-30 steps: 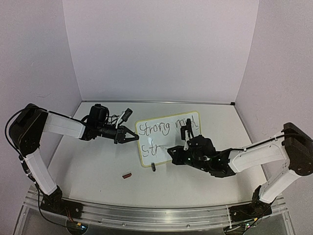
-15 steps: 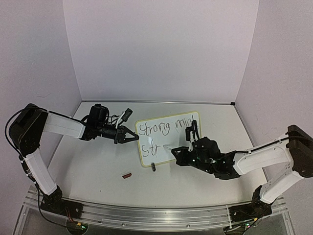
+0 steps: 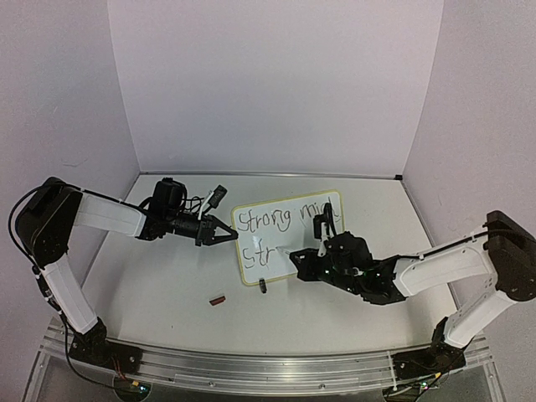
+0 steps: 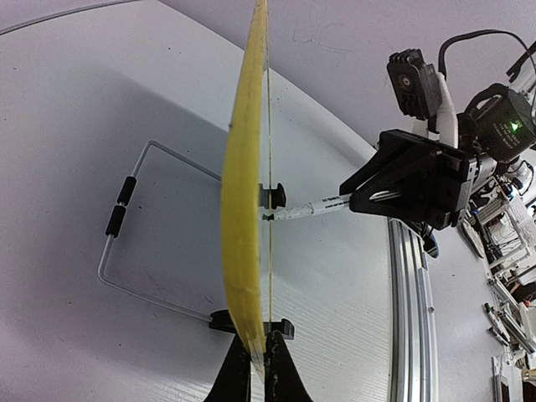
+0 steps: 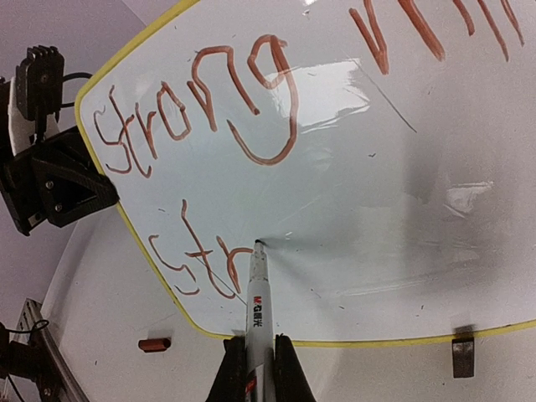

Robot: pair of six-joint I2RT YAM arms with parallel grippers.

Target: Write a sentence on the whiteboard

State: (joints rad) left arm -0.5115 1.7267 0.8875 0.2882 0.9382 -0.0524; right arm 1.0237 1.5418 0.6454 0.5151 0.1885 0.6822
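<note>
The whiteboard stands tilted on the table, seen edge-on as a yellow frame in the left wrist view. My left gripper is shut on its left edge. The sentence reads "Strong mind" on the upper line, with only "Str" on the lower one. My right gripper is shut on a white marker. The marker's tip touches the board just right of the "r".
A small red cap lies on the table in front of the board. A black clip grips the board's lower edge, and its wire stand lies behind. A metal rail runs along the near table edge.
My right gripper with the marker drifted slightly right, then came back to the end of "Str". The left gripper and the board have not moved.
</note>
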